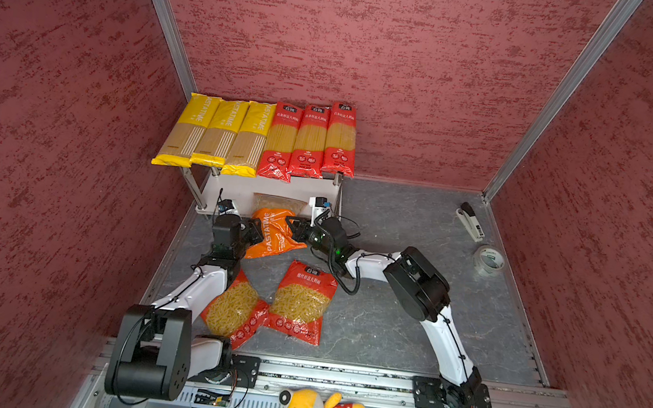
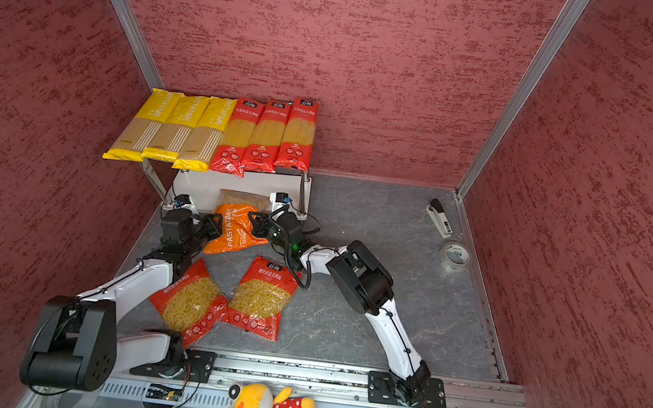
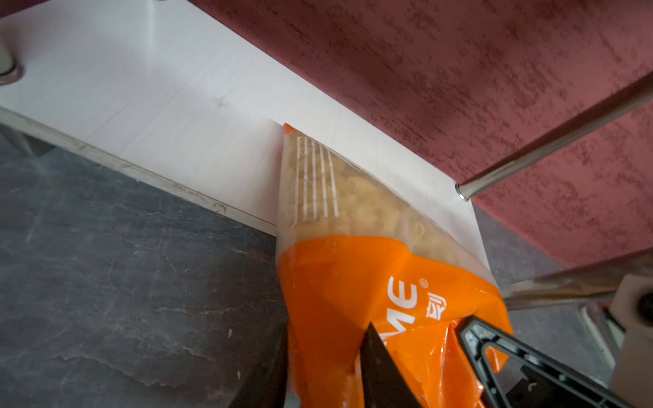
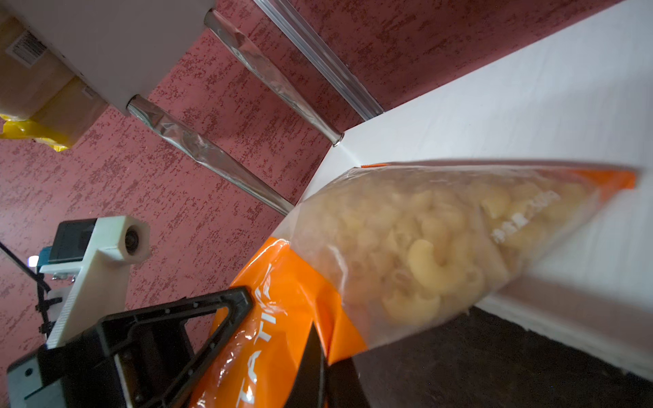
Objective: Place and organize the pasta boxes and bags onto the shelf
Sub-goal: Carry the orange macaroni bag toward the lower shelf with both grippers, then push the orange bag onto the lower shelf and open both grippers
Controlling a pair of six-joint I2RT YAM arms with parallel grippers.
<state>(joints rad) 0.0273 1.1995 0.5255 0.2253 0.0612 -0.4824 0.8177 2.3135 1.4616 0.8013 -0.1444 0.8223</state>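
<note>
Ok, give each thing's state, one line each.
Yellow spaghetti packs: three on shelf's top board.
Red spaghetti packs: three beside them.
Orange bag: clear end on lower board.
Red bags: two on table.
Left end effector: straddles orange bag, grip unclear.
Right end effector: shut on orange bag.

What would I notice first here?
Probably the bright row of six spaghetti packs, three yellow and three red, on top of the shelf. Next, the orange bag, its clear end on the lower board, with the left gripper and right gripper at its sides.
</note>
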